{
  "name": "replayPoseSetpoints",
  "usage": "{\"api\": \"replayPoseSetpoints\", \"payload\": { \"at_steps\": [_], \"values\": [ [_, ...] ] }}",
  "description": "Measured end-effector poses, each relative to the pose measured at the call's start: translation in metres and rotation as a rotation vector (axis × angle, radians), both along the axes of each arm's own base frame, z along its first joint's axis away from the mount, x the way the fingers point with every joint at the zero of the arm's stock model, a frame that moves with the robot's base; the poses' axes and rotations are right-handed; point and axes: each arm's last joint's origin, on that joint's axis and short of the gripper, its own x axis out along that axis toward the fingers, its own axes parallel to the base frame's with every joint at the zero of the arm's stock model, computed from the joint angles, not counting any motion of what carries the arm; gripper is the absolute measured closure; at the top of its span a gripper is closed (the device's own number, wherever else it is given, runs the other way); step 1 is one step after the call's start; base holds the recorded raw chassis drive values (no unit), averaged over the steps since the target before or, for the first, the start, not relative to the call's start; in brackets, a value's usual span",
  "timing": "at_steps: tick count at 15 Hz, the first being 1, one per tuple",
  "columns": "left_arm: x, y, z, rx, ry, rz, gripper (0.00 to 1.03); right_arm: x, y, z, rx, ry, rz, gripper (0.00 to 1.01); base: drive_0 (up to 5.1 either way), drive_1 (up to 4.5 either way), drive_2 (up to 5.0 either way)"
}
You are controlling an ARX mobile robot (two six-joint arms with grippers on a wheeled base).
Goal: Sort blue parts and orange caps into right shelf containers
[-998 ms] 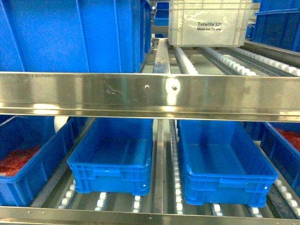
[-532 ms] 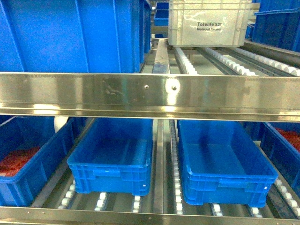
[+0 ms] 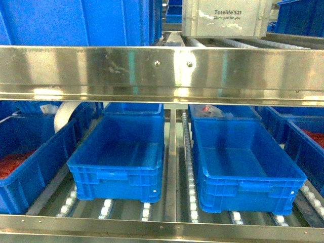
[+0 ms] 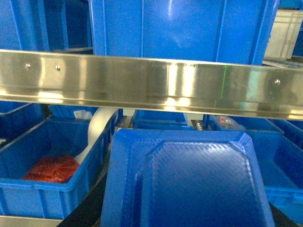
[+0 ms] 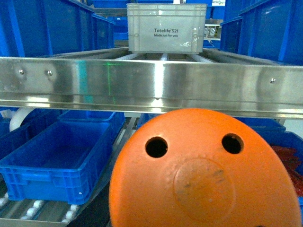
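A blue part (image 4: 189,182), a flat moulded tray shape, fills the lower left wrist view right in front of the camera and hides my left gripper's fingers. An orange cap (image 5: 203,170), round with two holes, fills the lower right wrist view and hides my right gripper's fingers. Both are held up in front of the shelf. On the lower shelf stand two empty blue containers, one in the middle (image 3: 119,157) and one to its right (image 3: 243,162). Neither gripper shows in the head view.
A steel shelf rail (image 3: 162,73) crosses the view above the lower level. Blue crates holding red material stand at far left (image 3: 25,167) and far right (image 3: 314,147). A grey tote (image 3: 225,17) sits on the upper rollers. A white roll (image 3: 63,114) lies behind the left crate.
The head view has dropped: the steel rail sits higher in frame, and more of the lower shelf and the crates behind show.
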Motion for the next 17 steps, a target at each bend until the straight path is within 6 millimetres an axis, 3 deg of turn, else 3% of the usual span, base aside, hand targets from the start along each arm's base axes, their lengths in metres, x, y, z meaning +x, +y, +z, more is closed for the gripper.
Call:
{"api": "replayPoseSetpoints", "payload": {
  "at_steps": [17],
  "values": [
    [0.0, 0.0, -0.0002, 0.004, 0.002, 0.0, 0.62, 0.0, 0.0, -0.0001, 0.0, 0.001, 0.001, 0.57, 0.0, 0.0, 0.0]
  ]
}}
